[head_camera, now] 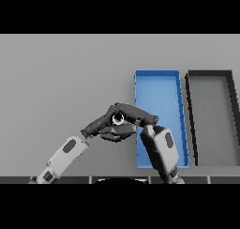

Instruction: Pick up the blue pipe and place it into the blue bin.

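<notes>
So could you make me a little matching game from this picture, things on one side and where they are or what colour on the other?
Things:
1. bin
2. tray
3. two hands
4. table

Descriptions:
A. black rim, far right
B. grey, under everything
C. blue, right of centre
D. dark, meeting at the middle

Pairs: 1-C, 2-A, 3-D, 4-B

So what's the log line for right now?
left robot hand and right robot hand meet left of blue bin | pale round thing between them | grip unclear | dark bin untouched at right
</notes>
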Motion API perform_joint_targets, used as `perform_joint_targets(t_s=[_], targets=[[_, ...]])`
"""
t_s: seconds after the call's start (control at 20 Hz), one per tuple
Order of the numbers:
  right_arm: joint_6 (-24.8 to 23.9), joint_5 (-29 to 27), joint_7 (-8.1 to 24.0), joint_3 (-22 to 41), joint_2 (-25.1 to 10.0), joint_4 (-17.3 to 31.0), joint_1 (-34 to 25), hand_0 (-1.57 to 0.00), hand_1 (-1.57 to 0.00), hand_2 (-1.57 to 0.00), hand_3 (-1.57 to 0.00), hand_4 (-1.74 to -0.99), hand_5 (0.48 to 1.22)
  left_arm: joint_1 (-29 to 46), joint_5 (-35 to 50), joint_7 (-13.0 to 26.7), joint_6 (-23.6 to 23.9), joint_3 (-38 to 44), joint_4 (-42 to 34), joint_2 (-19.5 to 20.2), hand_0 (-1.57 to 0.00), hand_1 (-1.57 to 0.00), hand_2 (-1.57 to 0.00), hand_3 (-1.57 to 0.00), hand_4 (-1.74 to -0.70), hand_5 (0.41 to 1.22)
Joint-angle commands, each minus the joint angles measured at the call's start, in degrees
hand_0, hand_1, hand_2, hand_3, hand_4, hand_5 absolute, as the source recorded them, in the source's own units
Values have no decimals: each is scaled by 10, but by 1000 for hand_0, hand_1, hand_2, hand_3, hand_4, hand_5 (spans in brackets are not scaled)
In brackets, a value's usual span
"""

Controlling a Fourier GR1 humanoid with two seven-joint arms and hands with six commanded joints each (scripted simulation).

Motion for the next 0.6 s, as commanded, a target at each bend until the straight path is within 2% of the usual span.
perform_joint_targets(t_s=[0.0, 0.05, 0.15, 0.25, 0.35, 0.45, 0.55], targets=[[-10, -33, 21, -7, 4, -3, -9, -1571, -1571, -1571, -1571, -1492, 1221, 4, 0, 0, 2, -3, -6, -3, -8, -6, -7, -2, -876, 555], [-32, -70, 50, -13, 8, -6, -20, -1571, -1571, -1571, -1571, -1493, 1221, 5, 5, 2, -1, 0, -9, 3, -6, -5, -5, -1, -873, 543], [-86, -121, 54, -11, -30, 8, -58, -1571, -1571, -1571, -1571, -1494, 1221, 6, 2, -2, -3, 0, -6, 8, -4, -3, -3, -1, -868, 529], [-123, -151, 53, -15, -58, 1, -102, -1571, -1571, -1571, -1571, -1492, 1221, 6, 5, 4, -6, 3, -5, 12, -2, -1, -1, 0, -865, 515], [-175, -197, 52, -20, -106, 0, -158, -1571, -1571, -1571, -1571, -1493, 1221, 11, 5, -1, -6, 0, -12, 11, -1, -1, -1, 0, -864, 503], [-174, -206, 44, -47, -130, 7, -212, -1571, -1571, -1571, -1571, -1494, 1221, 10, 3, 7, -4, -5, -18, 8, 0, 0, 0, 1, -863, 493], [-178, -206, 27, -81, -148, 38, -265, -1571, -1571, -1571, -1571, -1496, 1221, 10, 1, 6, -4, -6, -18, 8, 0, 0, 0, 1, -868, 485]])
